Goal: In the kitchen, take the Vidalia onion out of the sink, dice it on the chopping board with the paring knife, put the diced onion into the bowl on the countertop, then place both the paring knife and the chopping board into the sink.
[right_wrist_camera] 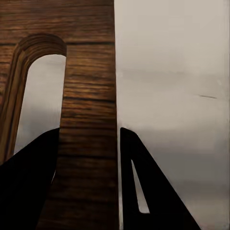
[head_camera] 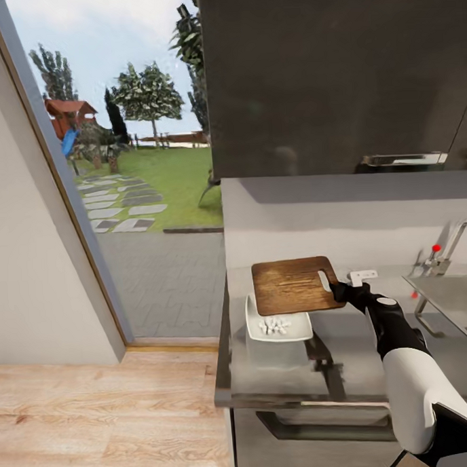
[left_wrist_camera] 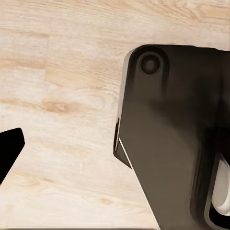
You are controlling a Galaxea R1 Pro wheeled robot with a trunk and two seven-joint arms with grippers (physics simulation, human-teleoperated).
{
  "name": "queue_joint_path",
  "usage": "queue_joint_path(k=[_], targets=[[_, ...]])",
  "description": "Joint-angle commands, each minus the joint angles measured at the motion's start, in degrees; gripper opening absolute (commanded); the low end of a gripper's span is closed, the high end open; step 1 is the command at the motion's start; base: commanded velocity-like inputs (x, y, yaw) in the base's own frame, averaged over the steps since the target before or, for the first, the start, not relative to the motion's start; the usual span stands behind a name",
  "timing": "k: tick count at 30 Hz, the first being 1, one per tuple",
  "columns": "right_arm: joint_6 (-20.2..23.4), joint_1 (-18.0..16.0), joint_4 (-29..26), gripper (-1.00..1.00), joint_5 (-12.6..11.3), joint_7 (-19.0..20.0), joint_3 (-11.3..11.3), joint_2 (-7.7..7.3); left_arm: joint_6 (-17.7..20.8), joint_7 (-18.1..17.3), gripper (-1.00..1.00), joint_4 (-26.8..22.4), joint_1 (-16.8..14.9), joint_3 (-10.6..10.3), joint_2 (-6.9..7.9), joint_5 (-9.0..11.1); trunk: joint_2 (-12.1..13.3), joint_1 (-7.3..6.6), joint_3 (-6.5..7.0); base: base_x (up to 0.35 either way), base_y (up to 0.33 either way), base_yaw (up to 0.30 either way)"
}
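While glossy, countertop (head_camera: 374, 349) meets wood floor (head_camera: 99, 416) — window-side.

brown chopping board (head_camera: 293, 285) held level above white bowl (head_camera: 278, 324).

White-shelled right arm (head_camera: 410, 389) with black joints, black end effector (head_camera: 341, 291) (glossy finish)

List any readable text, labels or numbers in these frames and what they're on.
None: no words, numbers or brand marks can be read in any view.
chopping board: bare wood grain.
bowl: plain white.
tap: red knob, unmarked.
right gripper, fingers shut on the board's handle strip: plain black.
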Motion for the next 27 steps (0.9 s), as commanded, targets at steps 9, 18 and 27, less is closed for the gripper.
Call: queue_joint_path(k=[9, 18, 27], targets=[[0.3, -0.1, -0.3, -1.0, 0.3, 0.4, -0.3, 0.23, -0.1, 0.5, 1.0, -0.1, 0.0, -0.5, 0.08, 0.4, -0.1, 0.02, -0.12, -0.08, -0.148, 0.0], [0.3, -0.1, -0.3, -1.0, 0.3, 0.4, -0.2, 0.36, -0.1, 0.5, 1.0, -0.1, 0.0, -0.5, 0.08, 0.4, -0.1, 0.02, -0.12, 0.0, -0.302, 0.0], [0.3, -0.1, -0.3, -1.0, 0.3, 0.4, -0.1, 0.41, 0.0, 0.5, 1.0, -0.1, 0.0, -0.5, 0.08, 0.4, -0.1, 0.02, -0.03, 0.0, -0.304, -0.042]])
